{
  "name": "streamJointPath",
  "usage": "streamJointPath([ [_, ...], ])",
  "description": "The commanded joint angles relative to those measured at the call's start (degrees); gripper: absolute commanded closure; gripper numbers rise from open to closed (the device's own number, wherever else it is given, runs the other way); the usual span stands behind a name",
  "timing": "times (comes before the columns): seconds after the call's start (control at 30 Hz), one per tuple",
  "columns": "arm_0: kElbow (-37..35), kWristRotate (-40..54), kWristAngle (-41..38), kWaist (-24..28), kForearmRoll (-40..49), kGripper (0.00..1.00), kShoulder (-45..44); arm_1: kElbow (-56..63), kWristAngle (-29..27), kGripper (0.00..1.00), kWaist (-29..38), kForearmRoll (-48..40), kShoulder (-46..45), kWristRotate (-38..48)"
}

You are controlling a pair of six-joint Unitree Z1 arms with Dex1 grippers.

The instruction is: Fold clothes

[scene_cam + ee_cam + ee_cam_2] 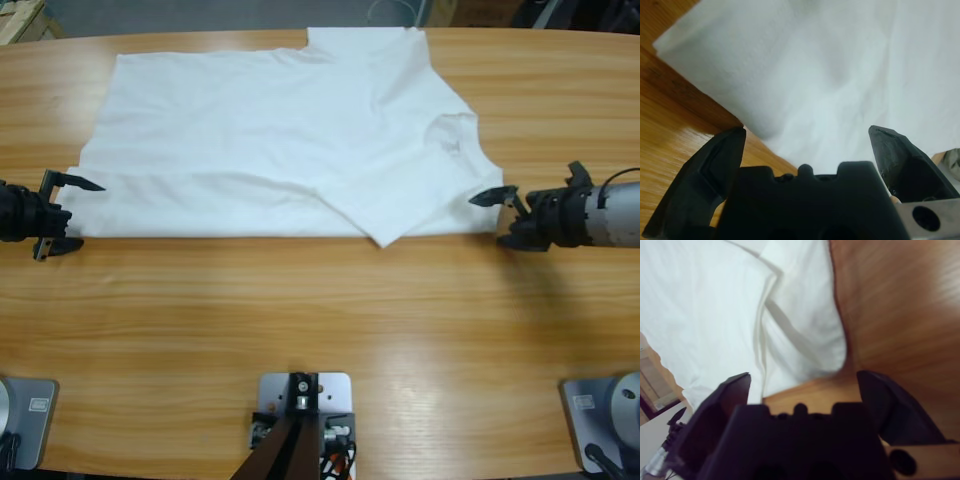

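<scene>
**T-shirt between two open grippers**

T-shirt (290,140) lies flat on the wooden table (320,330), its near edge folded over. Left gripper (62,212) stands at its near left corner, jaws wide apart, holding nothing. Right gripper (503,214), jaws also spread and empty, sits just beside the right edge.

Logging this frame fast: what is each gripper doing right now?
Left gripper: open, holding nothing, at the T-shirt's edge.
Right gripper: open, holding nothing, beside the T-shirt's other end.
</scene>
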Motion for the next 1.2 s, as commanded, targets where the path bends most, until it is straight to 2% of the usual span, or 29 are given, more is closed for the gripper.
streamJointPath([
  [0.03, 3.19, 1.21, 1.32, 1.27, -0.85, 0.018, 5.94, 2.16, 1.30, 0.345, -0.24, -5.16, 6.59, 0.97],
  [0.1, 3.19, 1.53, 1.27, 1.85, -1.19, 0.039, 6.22, 2.83, 1.19, 0.741, -0.24, -5.93, 6.80, 0.83],
  [0.13, 3.19, 1.99, 1.16, 2.04, -1.66, 0.173, 6.29, 3.32, 0.96, 0.955, -0.24, -6.37, 6.80, 0.79],
  [0.17, 3.17, 2.51, 1.01, 2.15, -2.24, 0.417, 6.22, 3.71, 0.75, 1.000, -0.24, -6.65, 6.87, 0.77],
  [0.23, 3.08, 3.75, 0.71, 2.15, -2.96, 0.959, 5.70, 4.06, 0.59, 1.000, -0.24, -6.65, 6.54, 0.42],
  [0.27, 3.19, 4.20, 0.62, 2.15, -2.96, 1.000, 5.24, 4.06, 0.45, 1.000, -0.24, -6.16, 6.12, 0.09],
  [0.57, 5.12, 9.12, -0.51, 2.15, -2.05, 1.000, 0.95, 3.39, -1.76, 1.000, -0.24, 0.47, 2.07, -4.57],
  [0.7, 5.12, 10.21, -0.35, 2.15, 0.55, 1.000, -1.07, 3.28, -4.36, 1.000, -0.24, 6.83, -2.37, -6.77],
  [0.87, 4.88, 9.86, -0.21, 1.51, 8.87, 1.000, -8.30, 1.88, -5.14, 1.000, -0.24, 15.88, -7.51, -6.86],
  [1.07, 7.58, 7.82, 0.00, 0.25, 11.73, 1.000, -12.53, 1.97, -4.71, 1.000, 2.68, 18.31, -8.26, -5.78],
  [1.2, 5.39, 7.17, 0.23, -1.54, 17.64, 1.000, -15.01, 1.72, -4.52, 1.000, 5.07, 22.23, -11.46, -3.83],
])
